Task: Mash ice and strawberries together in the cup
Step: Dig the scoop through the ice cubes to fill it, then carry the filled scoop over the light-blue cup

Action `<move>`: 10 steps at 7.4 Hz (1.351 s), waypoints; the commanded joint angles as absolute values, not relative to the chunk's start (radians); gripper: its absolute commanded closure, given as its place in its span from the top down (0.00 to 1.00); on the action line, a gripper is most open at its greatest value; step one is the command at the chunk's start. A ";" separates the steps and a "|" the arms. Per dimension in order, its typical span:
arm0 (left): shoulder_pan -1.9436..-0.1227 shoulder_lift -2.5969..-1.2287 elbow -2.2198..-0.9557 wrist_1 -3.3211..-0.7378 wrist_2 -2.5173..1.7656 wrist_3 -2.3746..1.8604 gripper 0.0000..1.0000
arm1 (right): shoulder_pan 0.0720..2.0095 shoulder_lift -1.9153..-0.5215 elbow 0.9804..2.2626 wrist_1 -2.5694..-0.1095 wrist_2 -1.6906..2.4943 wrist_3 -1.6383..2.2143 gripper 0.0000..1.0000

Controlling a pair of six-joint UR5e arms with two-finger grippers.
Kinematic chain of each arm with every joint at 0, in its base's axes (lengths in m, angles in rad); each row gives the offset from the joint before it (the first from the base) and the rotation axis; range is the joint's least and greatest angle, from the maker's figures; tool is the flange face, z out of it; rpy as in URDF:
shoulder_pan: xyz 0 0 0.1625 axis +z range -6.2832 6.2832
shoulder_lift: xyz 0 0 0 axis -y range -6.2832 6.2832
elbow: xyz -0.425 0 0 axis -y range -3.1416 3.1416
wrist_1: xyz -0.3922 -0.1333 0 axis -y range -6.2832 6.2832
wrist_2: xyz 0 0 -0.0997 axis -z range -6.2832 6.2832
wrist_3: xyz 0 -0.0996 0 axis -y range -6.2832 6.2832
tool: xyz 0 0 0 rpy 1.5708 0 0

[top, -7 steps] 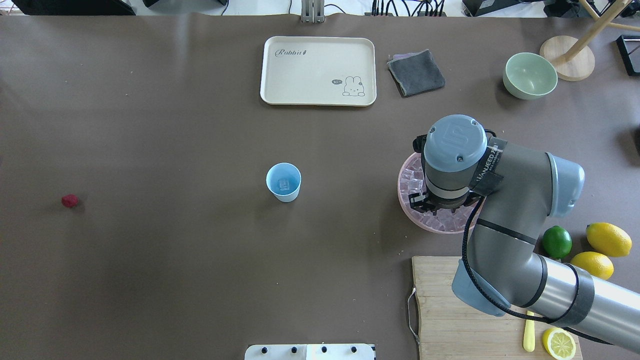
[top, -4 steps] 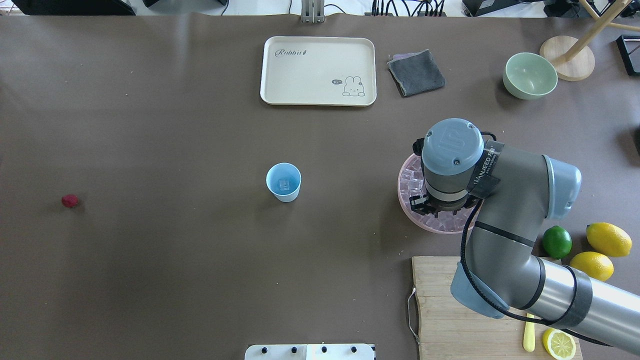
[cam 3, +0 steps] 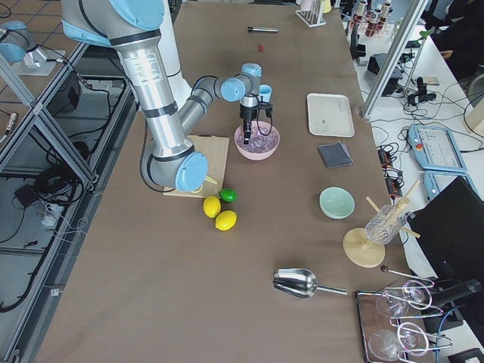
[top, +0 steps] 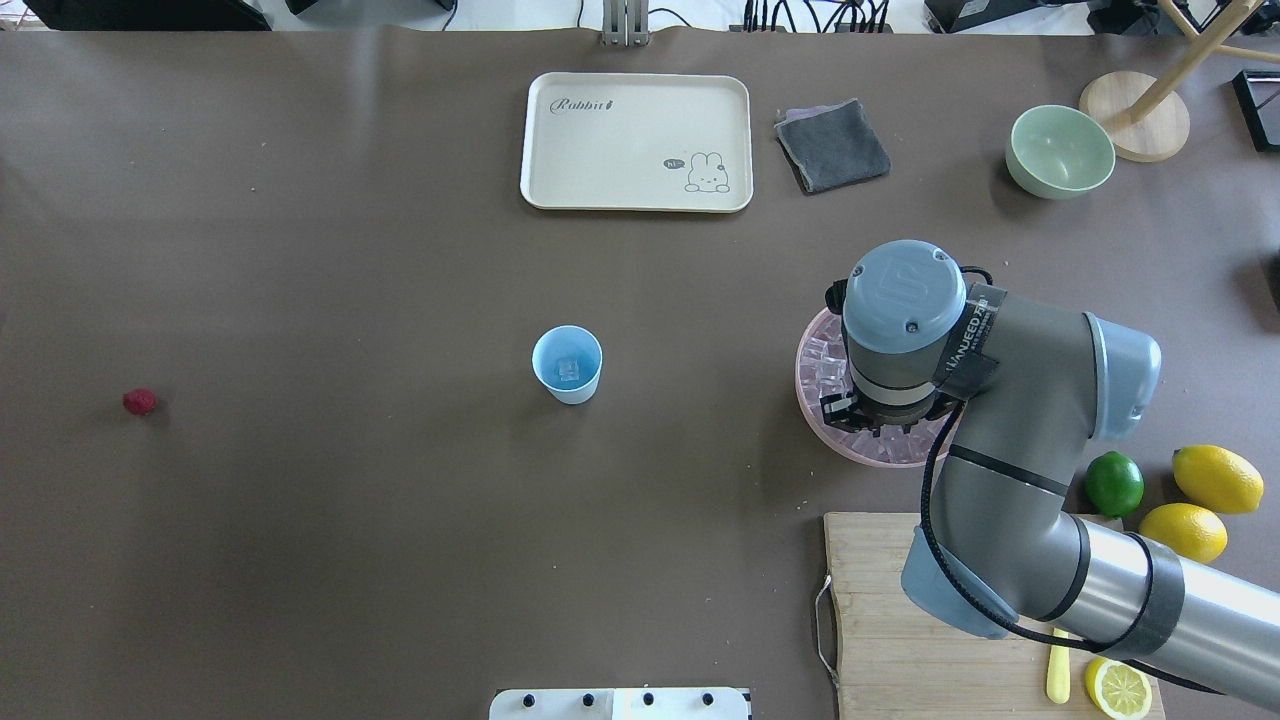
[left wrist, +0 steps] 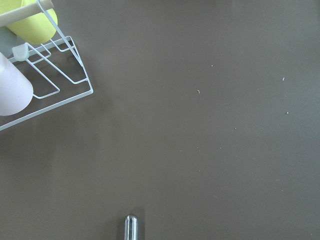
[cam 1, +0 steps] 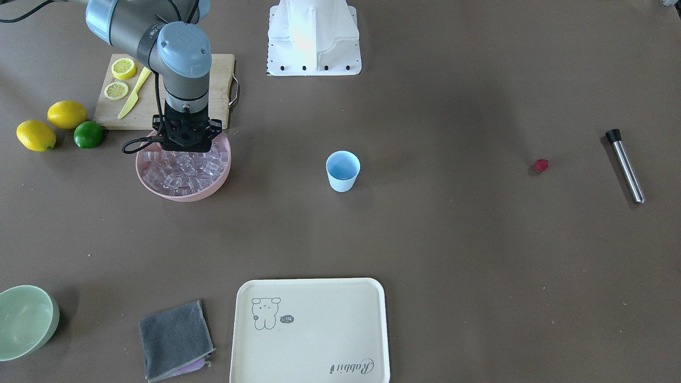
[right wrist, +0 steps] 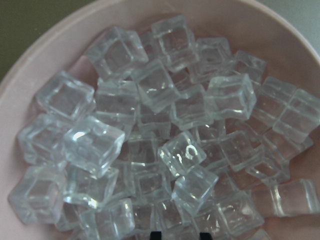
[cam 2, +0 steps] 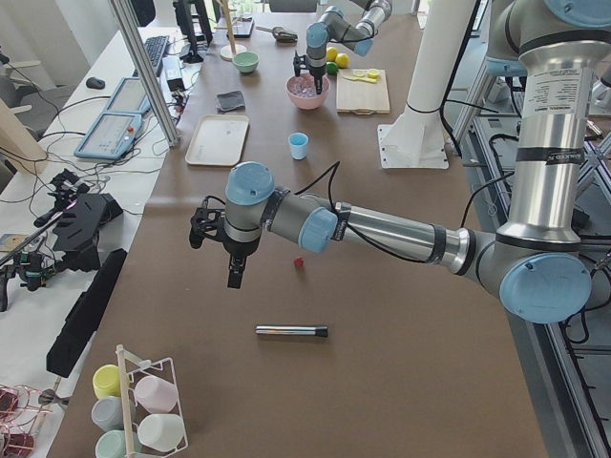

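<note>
While the right gripper (cam 1: 186, 150) sits low in the pink bowl (cam 1: 155, 187), its fingertips (right wrist: 156, 234) show at the bottom of the right wrist view. They're slightly apart, about one cube's width between them, nothing visibly clamped. The ice (right wrist: 165, 135) is heaped in that bowl, and one cube of it lies in the pale blue cup (top: 567, 364). The cup stands upright mid-table, well apart from everything else. The strawberry (top: 139, 402) lies on the tabletop toward the left end, near the steel rod with black cap (cam 1: 625, 166), not touching.

The left gripper (cam 2: 233, 275) hangs over the left end beside the strawberry. Only the side view shows it, and it's wide open.

Writing:
- "Rabbit" in script on the cream tray (top: 630, 150), plus a bunny drawing with a speech bubble too small to read.
- White lettering on the right arm's black strap, only partly legible.

Edges:
- Tray and grey cloth (top: 832, 145) sit at the operators' edge, around centre.
- Green bowl (top: 1060, 150) sits toward the operators'-side right corner.
- Cutting board (cam 1: 218, 90) sits at the robot-side edge, with the pink bowl near its far side.
- Lemons (cam 1: 67, 114) and lime (cam 1: 88, 134) sit toward the right end.

Room: broad brown tabletop lies between pink bowl and cup, and again between cup and strawberry.
</note>
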State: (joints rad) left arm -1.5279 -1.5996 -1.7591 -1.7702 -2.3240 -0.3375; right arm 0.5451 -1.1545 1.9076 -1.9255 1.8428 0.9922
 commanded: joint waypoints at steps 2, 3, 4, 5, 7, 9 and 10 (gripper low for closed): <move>-1.528 -1.600 -1.756 -1.769 -2.324 -0.337 0.99 | 0.580 -1.134 1.917 -1.948 1.853 0.979 0.28; -1.528 -1.600 -1.756 -1.769 -2.322 -0.339 0.99 | 0.601 -1.106 1.925 -1.947 1.858 0.979 0.28; -1.528 -1.598 -1.756 -1.769 -2.324 -0.339 0.99 | 0.604 -1.060 1.924 -1.939 1.855 0.986 0.28; -1.528 -1.598 -1.758 -1.769 -2.324 -0.339 0.99 | 0.604 -1.025 1.916 -1.921 1.855 0.998 0.27; -1.528 -1.597 -1.758 -1.769 -2.324 -0.339 0.99 | 0.589 -0.860 1.812 -1.879 1.868 1.124 0.27; -1.528 -1.597 -1.761 -1.769 -2.325 -0.339 0.99 | 0.575 -0.721 1.589 -1.712 1.861 1.260 0.26; -1.529 -1.595 -1.764 -1.769 -2.326 -0.339 0.99 | 0.577 -0.712 1.572 -1.665 1.859 1.279 0.26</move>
State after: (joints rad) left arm -1.5282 -1.5964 -1.7611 -1.7688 -2.3249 -0.3390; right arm 0.5782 -0.7528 1.6434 -1.7488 1.8623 1.2290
